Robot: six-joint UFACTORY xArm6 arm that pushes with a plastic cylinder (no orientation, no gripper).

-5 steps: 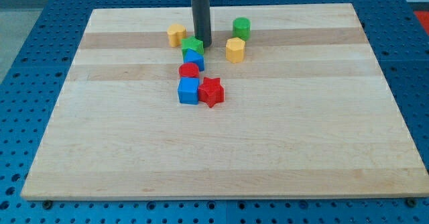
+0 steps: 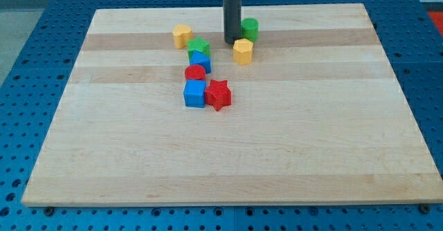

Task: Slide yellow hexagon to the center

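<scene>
The small yellow hexagonal block (image 2: 243,51) sits on the pale wooden surface (image 2: 291,141) toward the view's top, a little right of the middle line and well short of the centre. It looks light, rigid and smooth-sided, so I judge it will slide easily on the wood and may spin or slip off to one side if pushed off-centre. There is no gripper to open or close, only a rod, so contact should be a push on the flat face turned toward the view's top, driving it toward the view's bottom. My tip (image 2: 231,43) stands just above and left of that yellow block, very near it, though whether it touches is hard to tell. The green cylinder block (image 2: 250,29) lies just above the yellow hexagonal block, partly covered by the rod. To its left are a green star block (image 2: 199,48), a second yellow block (image 2: 182,35), a blue block (image 2: 201,61), a red block (image 2: 195,72), a blue cube (image 2: 195,93) and a red star block (image 2: 218,94); several overlap, hiding their shapes.
</scene>
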